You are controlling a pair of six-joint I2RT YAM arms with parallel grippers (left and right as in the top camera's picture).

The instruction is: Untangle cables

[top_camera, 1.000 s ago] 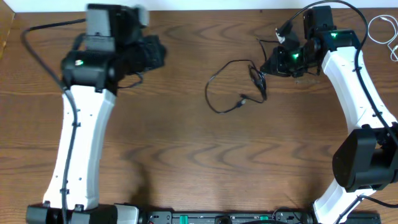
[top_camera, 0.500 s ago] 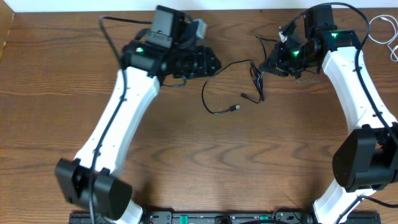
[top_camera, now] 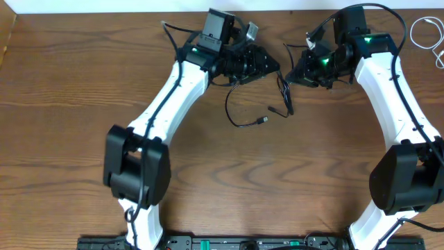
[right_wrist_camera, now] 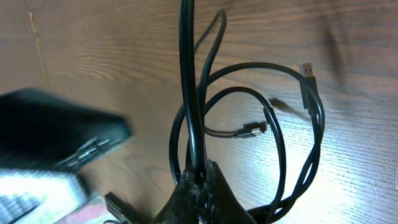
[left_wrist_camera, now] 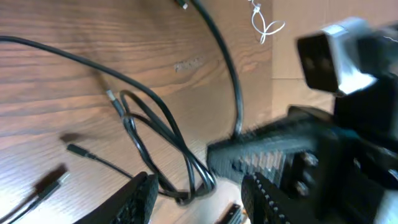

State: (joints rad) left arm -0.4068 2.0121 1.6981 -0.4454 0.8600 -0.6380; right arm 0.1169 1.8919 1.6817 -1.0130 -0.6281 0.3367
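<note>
Cables, untangling stage. The black cable (right_wrist_camera: pixel 189 81) lies at the far middle of the table (top_camera: pixel 83 139), part lifted and part trailing in a long open loop toward the near side. The white cord (top_camera: pixel 423 31) sits well apart at the far right edge.

The right gripper (right_wrist_camera: pixel 199 180) is pressed together on one strand of the black cable, which rises straight from the pinch. The left gripper (left_wrist_camera: pixel 199 183) is spread and holds nothing, with a pair of crossing strands just ahead of its fingers.

**Hazards.**
- If the left claw closes on both crossing strands, pulling apart would probably cinch the coil rather than open it.
- The USB plug (right_wrist_camera: pixel 308 68) and the small plug (right_wrist_camera: pixel 252 129) lie on or inside the coil's turns, so either could catch on a loop as the cable is drawn.
- The two grippers are near each other, so a hasty approach risks contact.

**Views.**
- The overhead view shows the trailing loop, the white cord and how close the arms are, but the claws cannot be read there.
- The right wrist view shows the pinch and the overlapping turns.
- The left wrist view shows the spread fingers. It is blurred, and the strands appear to lie below the fingertips rather than between them.
</note>
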